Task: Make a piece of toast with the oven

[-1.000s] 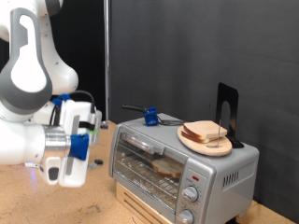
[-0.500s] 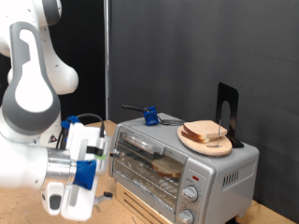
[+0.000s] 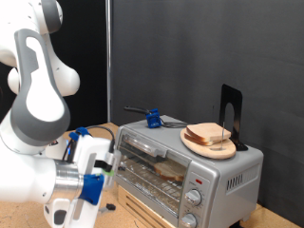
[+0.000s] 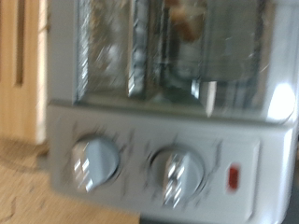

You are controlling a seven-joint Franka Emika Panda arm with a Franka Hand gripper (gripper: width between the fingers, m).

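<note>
The oven [image 3: 190, 169] is a silver-grey box at the exterior view's lower right, with its glass door up. A slice of toast [image 3: 171, 171] lies on the wire rack inside, seen through the glass. The gripper [image 3: 63, 211] hangs on the white arm at the exterior view's lower left, in front of the oven and apart from it. Its fingers are hard to make out. The wrist view shows the oven front [image 4: 149, 140] close up and blurred, with the toast [image 4: 187, 19] behind the glass, two round knobs [image 4: 96, 164] and a red light [image 4: 233, 177]. No fingers show there.
A round wooden plate [image 3: 194, 144] with a stack of bread slices [image 3: 211, 135] sits on the oven's top. A blue-handled tool [image 3: 151, 118] and a black upright stand [image 3: 230, 116] are also up there. The oven rests on a pale wooden box [image 3: 142, 204] on a wooden table [image 3: 19, 180].
The arm's hand has moved down and towards the exterior view's bottom, closer to the camera and level with the oven's front. The oven, plate and bread have not moved.
</note>
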